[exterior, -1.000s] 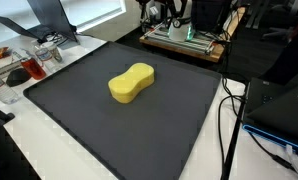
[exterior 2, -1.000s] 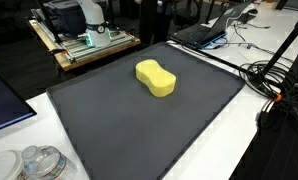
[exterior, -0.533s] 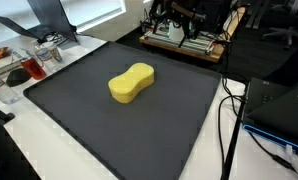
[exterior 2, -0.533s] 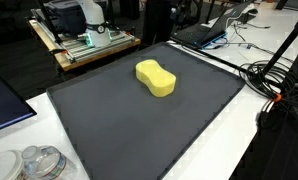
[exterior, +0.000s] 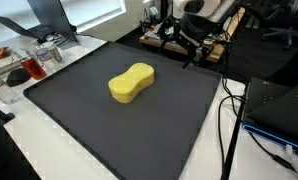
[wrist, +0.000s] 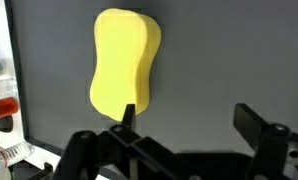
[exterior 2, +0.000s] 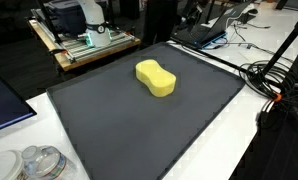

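A yellow peanut-shaped sponge (exterior: 131, 82) (exterior 2: 156, 78) lies on the dark grey mat (exterior: 99, 130) (exterior 2: 139, 130), a little toward its far side. My gripper (exterior: 187, 52) hangs above the mat's far edge, well short of the sponge and touching nothing. In the wrist view the sponge (wrist: 124, 62) fills the upper left, and the gripper (wrist: 189, 118) stands open with only bare mat between its fingers. The left fingertip (wrist: 127, 112) overlaps the sponge's lower edge in that picture; the right finger (wrist: 253, 122) is over bare mat (wrist: 219, 50).
Clear cups and containers (exterior: 31, 62) stand off one side of the mat, and plastic tubs (exterior 2: 37, 163) near a front corner. Behind the mat is a wooden bench with equipment (exterior 2: 84, 42). A laptop (exterior 2: 204, 32), cables (exterior 2: 274, 80) and a dark box (exterior: 279, 105) border the other side.
The arm has swung forward from behind the mat, so the gripper now hangs over the mat's far edge. The sponge has not moved and the jaws stay open.
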Tool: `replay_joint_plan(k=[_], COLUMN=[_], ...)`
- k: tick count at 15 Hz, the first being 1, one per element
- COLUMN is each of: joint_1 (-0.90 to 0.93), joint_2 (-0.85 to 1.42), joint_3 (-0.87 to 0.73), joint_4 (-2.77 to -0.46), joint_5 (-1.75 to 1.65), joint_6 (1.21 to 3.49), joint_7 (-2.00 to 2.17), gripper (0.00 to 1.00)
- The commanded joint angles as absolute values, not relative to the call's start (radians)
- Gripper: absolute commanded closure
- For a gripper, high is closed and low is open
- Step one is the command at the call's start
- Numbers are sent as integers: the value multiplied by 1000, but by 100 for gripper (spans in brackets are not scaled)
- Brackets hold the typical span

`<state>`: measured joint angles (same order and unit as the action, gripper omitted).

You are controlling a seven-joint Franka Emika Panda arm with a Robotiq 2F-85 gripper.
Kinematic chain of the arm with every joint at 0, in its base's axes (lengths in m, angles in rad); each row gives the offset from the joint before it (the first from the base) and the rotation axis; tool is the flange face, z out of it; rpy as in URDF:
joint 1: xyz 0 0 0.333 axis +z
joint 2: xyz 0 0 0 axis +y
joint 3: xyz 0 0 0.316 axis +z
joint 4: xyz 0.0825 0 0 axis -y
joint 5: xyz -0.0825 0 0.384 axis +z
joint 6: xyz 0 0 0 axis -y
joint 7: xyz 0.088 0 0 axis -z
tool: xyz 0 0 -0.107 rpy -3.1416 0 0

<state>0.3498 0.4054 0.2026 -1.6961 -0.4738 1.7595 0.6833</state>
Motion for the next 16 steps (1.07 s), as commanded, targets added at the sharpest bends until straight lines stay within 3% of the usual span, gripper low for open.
replay_joint_plan(k=[1,16], joint_1=[357,196], joint_2=[396,-38], joint_3=[174,138], joint_4=[-1714,-2499], joint_5=[-442,-437], joint_6=[1802,2509], joint_7=[661,317], gripper=[0,0])
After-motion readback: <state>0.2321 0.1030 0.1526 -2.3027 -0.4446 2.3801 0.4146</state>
